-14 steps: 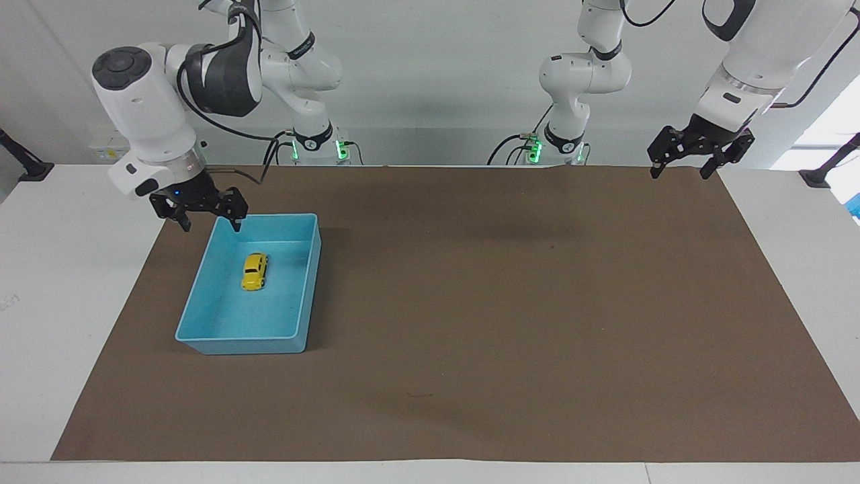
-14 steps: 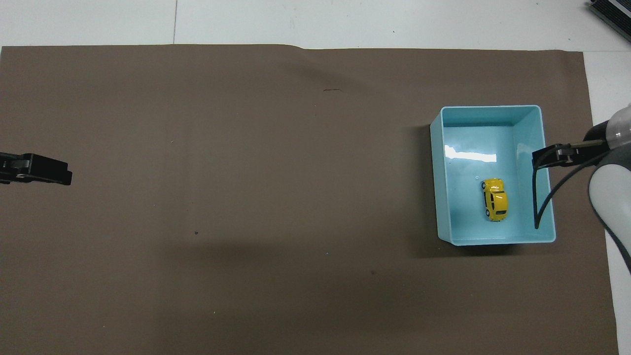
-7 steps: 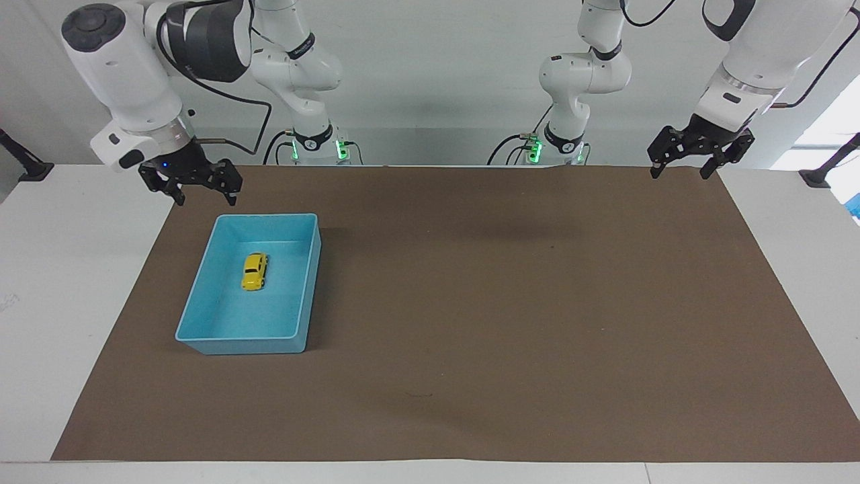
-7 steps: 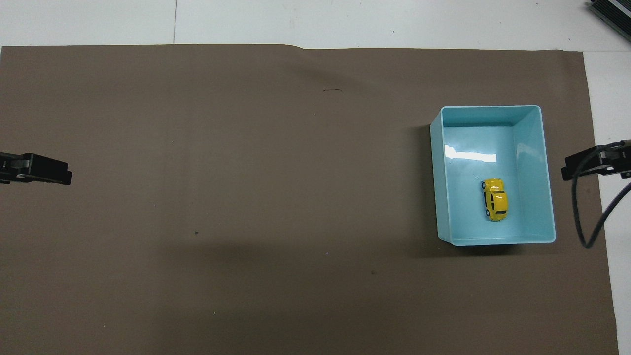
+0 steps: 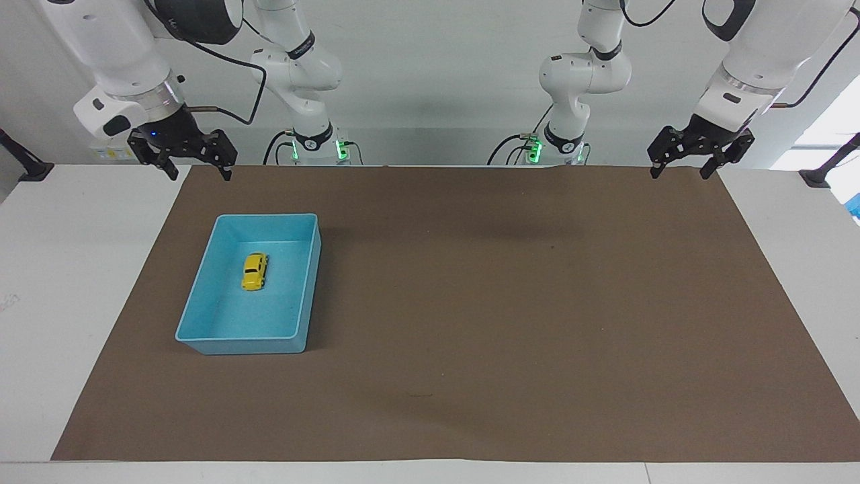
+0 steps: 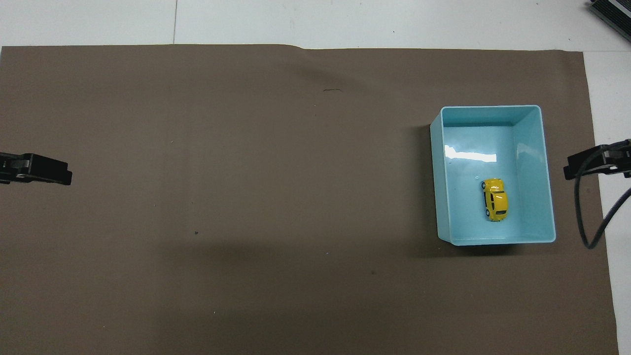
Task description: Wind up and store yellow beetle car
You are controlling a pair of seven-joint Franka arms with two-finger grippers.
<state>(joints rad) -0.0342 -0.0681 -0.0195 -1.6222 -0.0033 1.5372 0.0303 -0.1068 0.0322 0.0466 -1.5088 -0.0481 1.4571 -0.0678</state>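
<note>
While the car (image 5: 254, 271) sits in the bin (image 5: 201, 306), mid-left of frame, the right gripper (image 5: 194, 173) at upper left and the left gripper (image 5: 680, 172) at upper right hang with fingers spread.

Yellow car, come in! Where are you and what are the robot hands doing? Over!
Yellow beetle car lying in blue bin. Right gripper open, up by brown mat's corner. Left gripper open, waiting. Nothing in the way.

A robotics lab: four white robot arms (image 5: 295, 60) bolted at a white table (image 5: 74, 269) with a brown mat (image 5: 504, 302), against bare walls.
</note>
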